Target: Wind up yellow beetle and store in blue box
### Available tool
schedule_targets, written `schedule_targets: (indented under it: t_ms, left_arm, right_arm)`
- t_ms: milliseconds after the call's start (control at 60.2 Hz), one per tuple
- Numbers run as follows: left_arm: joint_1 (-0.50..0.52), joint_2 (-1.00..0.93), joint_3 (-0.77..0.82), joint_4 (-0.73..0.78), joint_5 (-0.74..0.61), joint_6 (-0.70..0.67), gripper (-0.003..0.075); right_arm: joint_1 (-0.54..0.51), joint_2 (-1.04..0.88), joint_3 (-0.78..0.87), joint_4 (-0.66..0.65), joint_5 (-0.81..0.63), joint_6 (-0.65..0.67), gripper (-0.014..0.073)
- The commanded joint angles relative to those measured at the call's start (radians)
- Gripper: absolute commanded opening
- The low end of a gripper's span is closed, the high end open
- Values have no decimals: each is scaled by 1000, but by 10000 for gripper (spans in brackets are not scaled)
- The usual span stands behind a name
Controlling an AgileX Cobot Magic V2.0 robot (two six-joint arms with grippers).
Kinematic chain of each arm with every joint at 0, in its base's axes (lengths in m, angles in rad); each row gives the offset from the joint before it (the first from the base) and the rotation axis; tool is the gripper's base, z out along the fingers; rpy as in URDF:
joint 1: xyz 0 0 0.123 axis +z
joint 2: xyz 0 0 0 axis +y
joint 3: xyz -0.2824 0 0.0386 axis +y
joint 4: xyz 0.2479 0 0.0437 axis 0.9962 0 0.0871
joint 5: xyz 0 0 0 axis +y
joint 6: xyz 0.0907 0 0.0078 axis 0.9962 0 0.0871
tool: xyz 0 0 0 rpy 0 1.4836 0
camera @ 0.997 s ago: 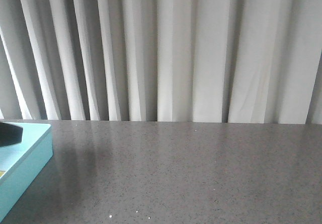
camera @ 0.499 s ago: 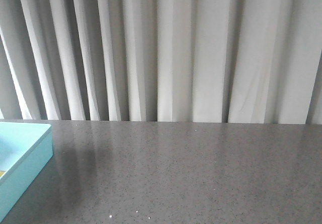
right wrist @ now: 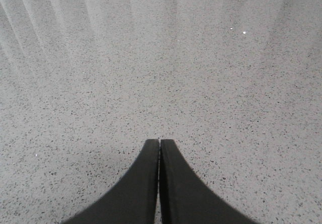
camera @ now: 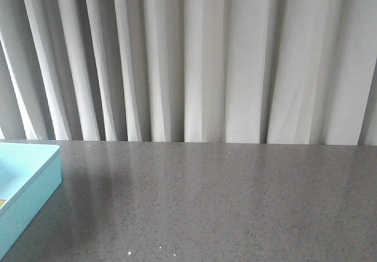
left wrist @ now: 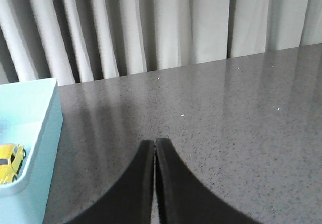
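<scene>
Speckled grey table [camera: 235, 203] bearing blue box [camera: 35, 179]

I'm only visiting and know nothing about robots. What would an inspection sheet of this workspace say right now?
Surface: grey speckled table, a few white flecks.
Job's things: yellow beetle lies inside the blue box, near its wall; the box sits at the table's left edge.
Clutter: nothing seen.
Grippers: left gripper shut and empty, above bare table beside the box; right gripper shut and empty, above bare table.
Cables: nothing seen.
Surroundings: pleated white curtain behind the table.
</scene>
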Motion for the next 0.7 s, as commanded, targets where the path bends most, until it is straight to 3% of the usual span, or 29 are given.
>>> schedule_targets:
  t_ms: [0, 266, 682]
  left_arm:
    - [-43, -55, 99, -29, -178, 2, -6]
    - [-50, -93, 317, -29, -365, 2, -6]
    - [-53, -265, 399, 1, -334, 4, -6]
  right_arm:
    - [-5, 2, -24, -7, -67, -6, -7]
    - [-5, 2, -24, -7, -67, -6, -7]
    - [-5, 2, -24, -7, -67, -6, -7]
